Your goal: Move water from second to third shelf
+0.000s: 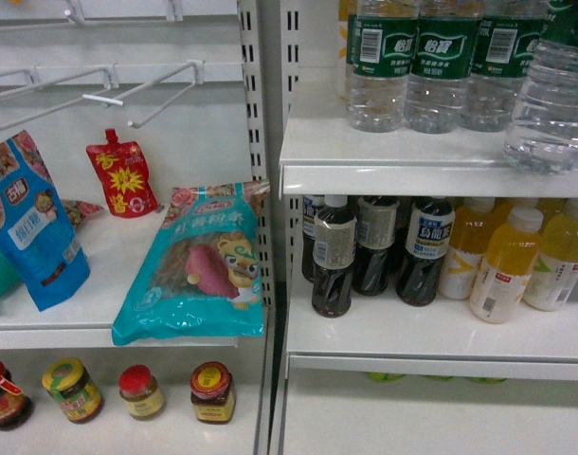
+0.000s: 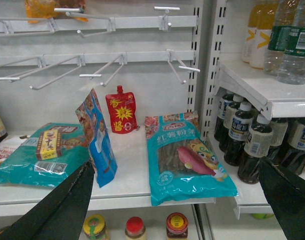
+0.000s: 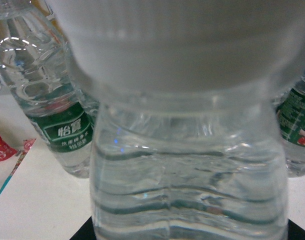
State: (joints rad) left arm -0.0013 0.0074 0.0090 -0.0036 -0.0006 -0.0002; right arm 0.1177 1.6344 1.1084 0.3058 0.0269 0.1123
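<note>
Water bottle (image 3: 187, 165) between right fingers – grip unclear; left fingers (image 2: 177, 200) apart

I read 怡寶 in white on the water bottle's (image 3: 60, 122) green label (smaller print underneath too blurred).

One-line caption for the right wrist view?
Water bottle fills the right wrist camera's frame, more green-labelled bottles standing behind it on the white shelf.

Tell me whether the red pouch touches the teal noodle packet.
Apart. The left wrist view shows bare white shelf between the red pouch and the teal noodle packet.
</note>
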